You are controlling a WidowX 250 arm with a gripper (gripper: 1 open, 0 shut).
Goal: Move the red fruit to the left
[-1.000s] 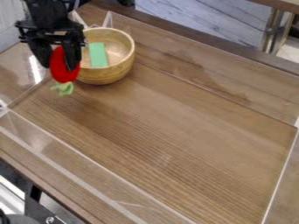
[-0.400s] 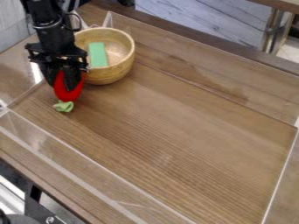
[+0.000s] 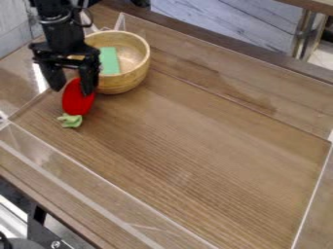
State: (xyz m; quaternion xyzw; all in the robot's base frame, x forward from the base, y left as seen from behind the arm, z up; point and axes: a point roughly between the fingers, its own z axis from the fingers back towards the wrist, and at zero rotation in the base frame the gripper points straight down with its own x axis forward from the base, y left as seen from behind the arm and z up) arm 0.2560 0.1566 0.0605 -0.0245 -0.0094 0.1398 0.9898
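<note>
Red fruit on the wooden bench, between the spread fingers of the end effector.

The fruit is small, matte and rounded, its pale green leafy end resting on the bench's streaked brown grain. Just behind it sits a round, light wooden bowl holding a flat green block. Clear low walls rim the bench. The black end effector points down with its fingers apart on either side of the fruit's top; whether they touch it, I cannot tell.
</note>
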